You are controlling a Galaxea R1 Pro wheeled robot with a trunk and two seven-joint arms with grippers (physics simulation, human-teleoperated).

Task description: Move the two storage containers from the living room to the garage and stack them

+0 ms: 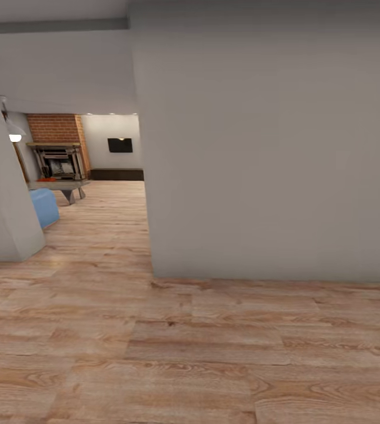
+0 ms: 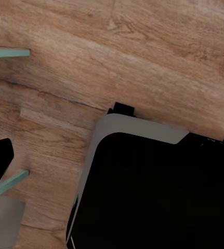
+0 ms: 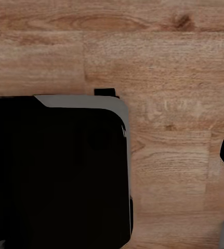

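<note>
Wood-plank floor [image 1: 202, 353] nearest; possibly a storage container [image 1: 47, 179] by the distant fireplace [image 1: 59, 160].

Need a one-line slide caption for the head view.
Robot in a wood-floored hallway, grey wall ahead; living room with brick fireplace visible through the opening at left.

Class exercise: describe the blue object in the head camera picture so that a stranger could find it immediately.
Look past the big grey wall through the opening to the brick fireplace. Nearer than the fireplace, by the left wall corner, sits the blue object, the sole blue thing on the wood floor.
</note>
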